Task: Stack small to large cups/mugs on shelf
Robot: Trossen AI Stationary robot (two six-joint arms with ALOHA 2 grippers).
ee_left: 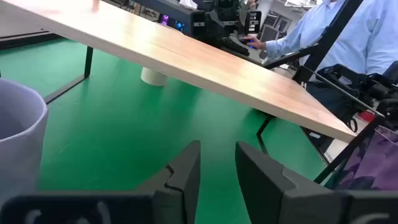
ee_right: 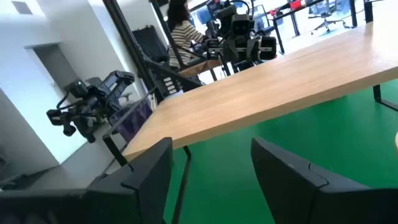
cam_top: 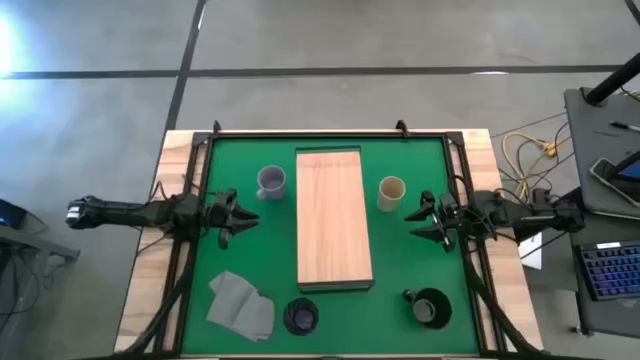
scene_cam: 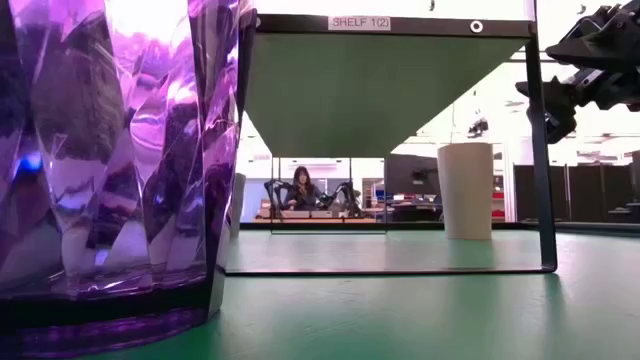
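Note:
The wooden shelf (cam_top: 335, 215) stands on dark metal legs in the middle of the green mat. The lavender mug (cam_top: 271, 182) stands on the mat left of it, and the beige cup (cam_top: 391, 192) stands right of it. The purple tumbler (cam_top: 300, 316) and the black mug (cam_top: 430, 307) stand near the mat's front edge. My left gripper (cam_top: 245, 217) is open and empty, left of the shelf and just nearer than the lavender mug (ee_left: 18, 137). My right gripper (cam_top: 412, 222) is open and empty, right of the shelf and just nearer than the beige cup.
A grey folded cloth (cam_top: 240, 305) lies at the mat's front left. The mat has a wooden frame (cam_top: 180, 160). The tumbler (scene_cam: 110, 160) fills the low view's left. A person in a blue shirt (ee_left: 348, 31) stands beyond the table.

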